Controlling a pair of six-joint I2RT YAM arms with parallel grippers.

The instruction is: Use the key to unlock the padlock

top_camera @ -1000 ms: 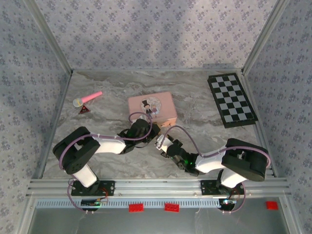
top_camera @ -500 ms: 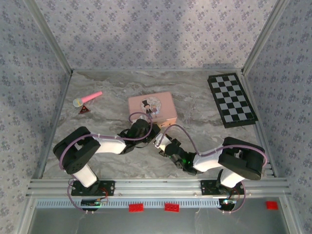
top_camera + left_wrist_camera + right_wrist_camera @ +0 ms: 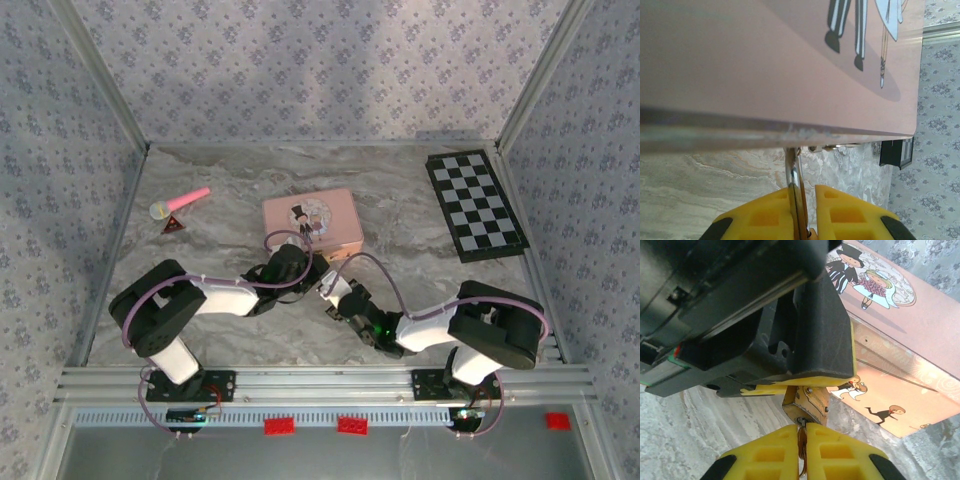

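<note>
1. The tiny brass-gold metal padlock (image 3: 807, 404) is hanging in the air between the two claws. It is sitting above the middle of the grey marbled worktop (image 3: 400, 205), toward its near edge.
2. The left claw (image 3: 805, 192) is clenching the padlock's top from above. A thin strip of metal is showing between its yellow pads.
3. The small metal key (image 3: 801, 426) is poking up out of the right claw (image 3: 804, 434), which is clenching it. The key's tip is meeting the padlock's underside.
4. The padlock is lying straight ahead of the right claw, touching the key. The key's long axis is running along the claw's fingers into the lock body, so the coming move is probably a twist about that axis while the left claw is bracing the lock.
5. The rectangular pink tin box (image 3: 920, 330) with a cartoon couple on its lid is lying just beyond both claws, toward the worktop's far edge.
</note>
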